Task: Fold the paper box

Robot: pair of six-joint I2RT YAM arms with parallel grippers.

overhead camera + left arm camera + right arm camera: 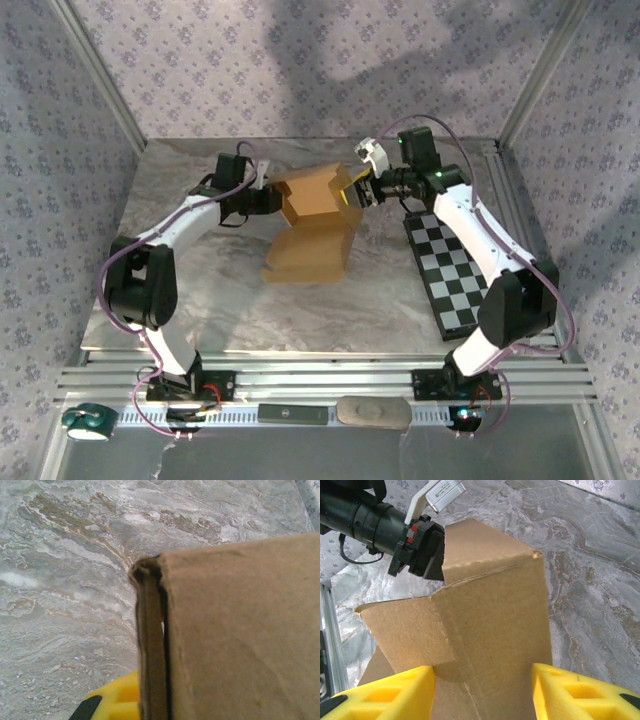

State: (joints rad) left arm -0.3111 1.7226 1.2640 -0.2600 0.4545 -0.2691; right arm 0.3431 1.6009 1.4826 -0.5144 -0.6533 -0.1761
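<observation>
One tug could rip the paper box [315,225]; left gripper [272,197] pinches it tight; right gripper [482,695] sits half-open around it, grip unclear.

Paper box [315,225] half raised in the middle of my table [200,290].
From above I see the tan cardboard's upper part tilted up off the marbled top, with a lower panel lying flat toward me. My left gripper [268,196] meets its left edge; my right gripper [357,191], yellow fingers showing, meets its right end. A checkered board [450,270] lies flat to the right, beneath my right arm.
</observation>
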